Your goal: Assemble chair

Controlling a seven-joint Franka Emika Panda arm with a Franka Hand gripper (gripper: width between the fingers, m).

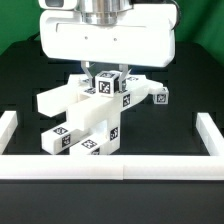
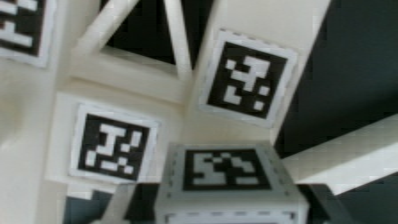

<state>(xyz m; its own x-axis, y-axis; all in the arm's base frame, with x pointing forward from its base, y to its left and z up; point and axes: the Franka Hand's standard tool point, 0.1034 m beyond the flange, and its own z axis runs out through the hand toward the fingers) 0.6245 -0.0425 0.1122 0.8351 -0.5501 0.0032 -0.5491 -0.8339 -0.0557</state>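
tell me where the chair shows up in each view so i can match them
exterior view: chair at centre, below the gripper
wrist view: chair fills most of the picture, close up
shared landmark: black-and-white square tags on its white parts

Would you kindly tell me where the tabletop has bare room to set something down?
Bare black tabletop lies between the white blocky tagged chair parts and the low white border rail on the exterior view's left, and on its right. Centre and front are crowded: parts extend close to the rail.
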